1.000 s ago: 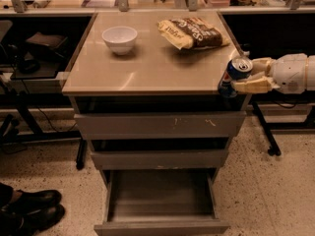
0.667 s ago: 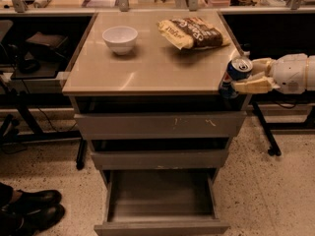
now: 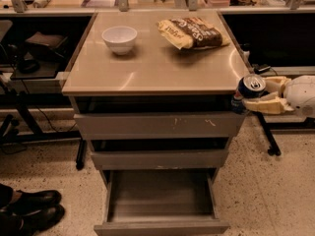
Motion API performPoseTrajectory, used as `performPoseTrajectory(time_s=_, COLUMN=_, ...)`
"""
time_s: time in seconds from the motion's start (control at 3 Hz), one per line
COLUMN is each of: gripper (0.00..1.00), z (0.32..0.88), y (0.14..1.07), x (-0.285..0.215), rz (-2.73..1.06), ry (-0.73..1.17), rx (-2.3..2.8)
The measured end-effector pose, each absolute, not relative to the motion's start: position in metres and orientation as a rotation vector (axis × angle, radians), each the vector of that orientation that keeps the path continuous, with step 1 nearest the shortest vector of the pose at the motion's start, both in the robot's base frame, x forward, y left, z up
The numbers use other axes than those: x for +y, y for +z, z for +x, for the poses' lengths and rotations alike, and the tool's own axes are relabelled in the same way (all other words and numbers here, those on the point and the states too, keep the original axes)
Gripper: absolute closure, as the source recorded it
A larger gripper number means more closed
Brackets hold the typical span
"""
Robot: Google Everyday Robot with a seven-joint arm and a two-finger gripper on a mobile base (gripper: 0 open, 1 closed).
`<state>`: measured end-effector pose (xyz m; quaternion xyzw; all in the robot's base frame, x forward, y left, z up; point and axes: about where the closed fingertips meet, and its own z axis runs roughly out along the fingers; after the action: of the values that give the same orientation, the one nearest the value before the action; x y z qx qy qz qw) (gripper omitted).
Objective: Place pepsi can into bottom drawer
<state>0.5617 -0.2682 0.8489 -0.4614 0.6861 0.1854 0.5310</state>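
The pepsi can (image 3: 249,89), blue with a silver top, is held off the right side of the cabinet, just below the top's right edge. My gripper (image 3: 261,96) comes in from the right and is shut on the can, its pale fingers (image 3: 266,106) lying along the can's sides. The bottom drawer (image 3: 161,200) is pulled out at the foot of the cabinet, its flat interior bare. It lies well below and to the left of the can.
A white bowl (image 3: 119,38) and a chip bag (image 3: 191,32) sit on the cabinet top (image 3: 152,68). The top drawer front (image 3: 157,125) has pale scratches; the middle drawer (image 3: 158,159) sits below it. Black shoes (image 3: 30,210) are at lower left. Table legs stand on both sides.
The can in my gripper has sunk slightly and moved off the right edge of the cabinet top. The bowl, bag and drawers have not moved.
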Motion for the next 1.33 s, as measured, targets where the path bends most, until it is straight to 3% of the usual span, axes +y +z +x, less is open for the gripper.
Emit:
performPoseTrajectory(time_s=0.67, gripper=1.0, z=0.565, y=0.818, x=-0.253, rz=-1.116, ry=0.486, rx=1.633)
performPoseTrajectory(time_s=1.33, gripper=1.0, z=0.528, y=0.672, x=-0.221, rz=-1.052, ry=0.607, rx=1.698)
